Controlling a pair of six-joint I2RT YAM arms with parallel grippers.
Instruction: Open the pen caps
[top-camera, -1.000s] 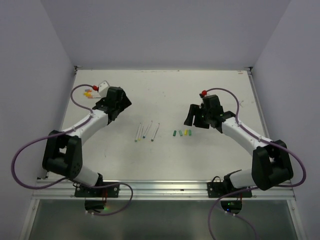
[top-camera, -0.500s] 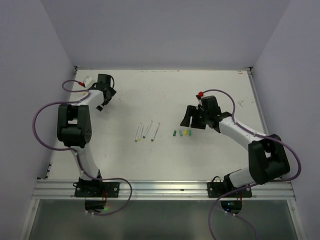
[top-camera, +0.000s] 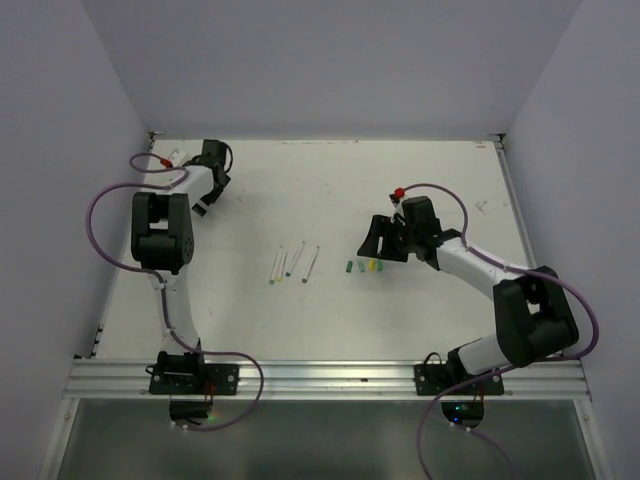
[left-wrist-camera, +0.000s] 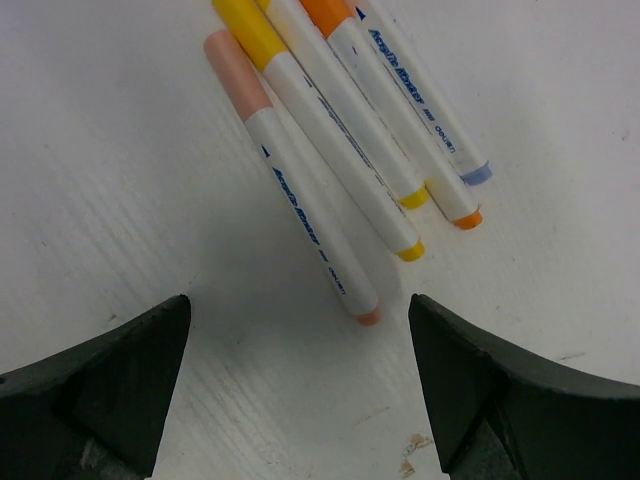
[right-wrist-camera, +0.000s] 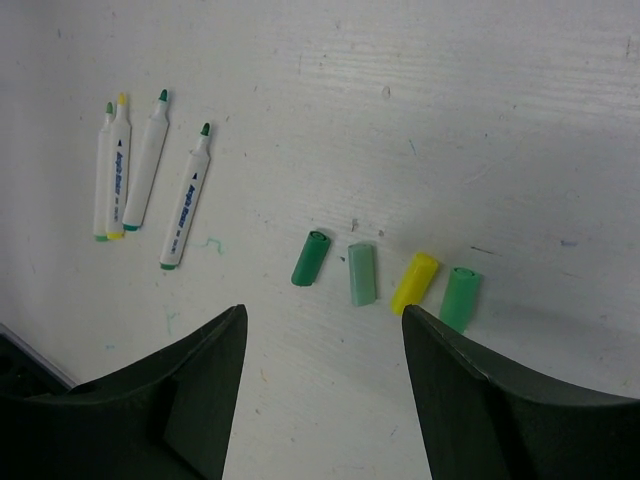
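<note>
Several capped pens (left-wrist-camera: 320, 165) lie fanned on the table ahead of my left gripper (left-wrist-camera: 298, 305), with pink, yellow and orange caps (left-wrist-camera: 232, 60) at their far ends. That gripper is open with nothing between its fingers, and the pink-capped pen's near end lies just beyond them. My right gripper (right-wrist-camera: 322, 312) is open and empty above several loose pen caps (right-wrist-camera: 361, 272): dark green, pale green, yellow and green. Several uncapped pens (right-wrist-camera: 150, 175) lie to their left. In the top view my left gripper (top-camera: 205, 198) is at the far left and my right gripper (top-camera: 375, 240) is beside the caps (top-camera: 364, 266).
The uncapped pens (top-camera: 293, 262) lie mid-table between the arms. Purple cables (top-camera: 100, 225) loop beside both arms. The left wall and the table's far left corner (top-camera: 152, 140) are close to my left arm.
My left arm has reached farther out, carrying its gripper toward the far left corner, with the jaws slightly less wide. My right gripper has edged left, toward the caps.
</note>
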